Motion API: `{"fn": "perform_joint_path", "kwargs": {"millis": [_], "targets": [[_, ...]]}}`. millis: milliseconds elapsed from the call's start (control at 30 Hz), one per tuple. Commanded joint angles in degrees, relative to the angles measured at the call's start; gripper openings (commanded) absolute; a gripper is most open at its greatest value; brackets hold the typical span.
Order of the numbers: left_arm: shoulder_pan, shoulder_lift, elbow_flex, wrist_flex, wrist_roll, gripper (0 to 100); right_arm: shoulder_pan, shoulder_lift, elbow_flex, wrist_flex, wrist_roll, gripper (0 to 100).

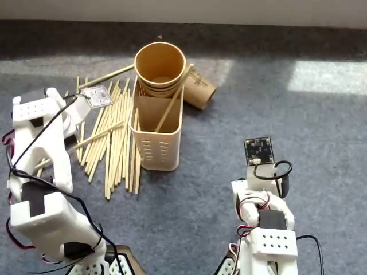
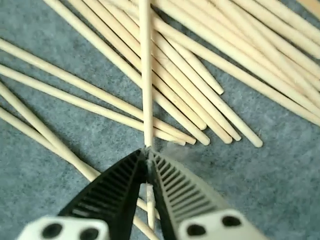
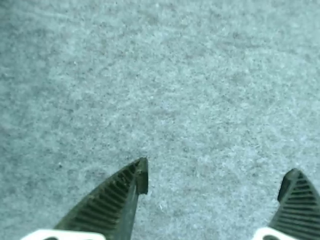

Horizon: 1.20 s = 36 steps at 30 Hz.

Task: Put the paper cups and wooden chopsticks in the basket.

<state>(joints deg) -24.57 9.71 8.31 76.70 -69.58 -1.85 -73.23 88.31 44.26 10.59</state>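
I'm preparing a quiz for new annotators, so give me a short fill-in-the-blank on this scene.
The left gripper is shut on one ____.
The right gripper is ____ over bare carpet.
A stack of cups stands in the ____.
Another cup lies on its ____.
Missing: chopstick; open; basket; side.

Robotics test bench: 2 white plastic arms, the left and the right, trailing loose wires and carrying a bare circuit board, stand on a grey felt-like table cover streaked with a sunlit patch.
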Motion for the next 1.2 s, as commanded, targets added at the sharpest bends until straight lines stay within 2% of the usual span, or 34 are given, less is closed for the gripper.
{"fn": "perform_joint_path", "kwargs": {"millis": [0,67,167,233,300,500,700,833,1167], "targets": [[3.2,-0.5,-5.8,2.9,6.5,1,0.5,-0.6,-0.3,-1.1,0.6,39.3],[3.2,-0.3,-5.9,2.9,8.3,5,0.5,-0.6,-0.3,-1.1,0.6,39.3],[3.0,0.8,-4.1,2.6,8.3,20,0.5,-0.6,-0.3,-1.1,0.6,39.3],[3.0,2.6,-2.9,0.3,6.9,23,0.5,-0.6,-0.3,-1.1,0.6,39.3],[3.0,5.1,-2.3,-1.5,4.6,23,0.5,-0.6,-0.3,-1.1,0.7,39.3],[3.2,12.8,-2.8,-4.9,5.3,18,0.5,-0.6,-0.3,-1.1,0.6,39.3],[3.3,9.6,-5.0,-3.7,5.2,1,0.5,-0.6,-0.3,-1.1,0.6,39.3],[4.9,4.6,-6.7,0.7,5.3,0,0.5,-0.6,-0.3,-1.1,0.6,39.3],[8.7,-6.3,-10.1,3.5,16.3,0,0.5,-0.6,-0.3,-1.1,0.6,39.3]]}}
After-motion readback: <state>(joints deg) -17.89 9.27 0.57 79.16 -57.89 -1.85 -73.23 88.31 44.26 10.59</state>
